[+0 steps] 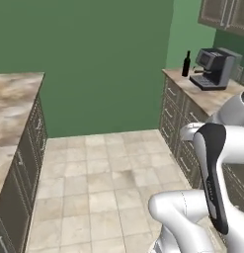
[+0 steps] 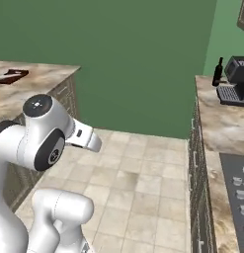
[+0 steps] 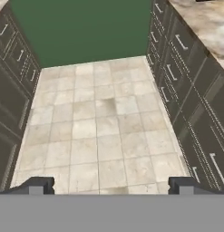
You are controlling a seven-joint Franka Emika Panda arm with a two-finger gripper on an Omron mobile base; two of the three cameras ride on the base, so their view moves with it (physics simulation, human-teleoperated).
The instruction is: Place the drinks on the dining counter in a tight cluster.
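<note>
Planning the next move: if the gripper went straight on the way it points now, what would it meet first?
Probably the tiled floor in the aisle. The open gripper points down at it between the two cabinet rows, with nothing in between; depth is hard to judge.

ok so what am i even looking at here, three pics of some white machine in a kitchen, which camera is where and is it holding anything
It is a computer-rendered kitchen with a white robot arm with dark joints on a driving base. Two pictures come from cameras on the base, behind the arm to its left and right, looking forward over a beige tiled floor toward a green wall. The third comes from a camera on the hand, looking down at the floor between dark cabinets; the pincer shows as two small dark tips, wide apart, holding nothing. On the short marbled counter on the right stand a tall slim black wine bottle and, beside it, a grey coffee machine. Another marbled counter on the left carries a flat dark item I cannot identify.
</note>
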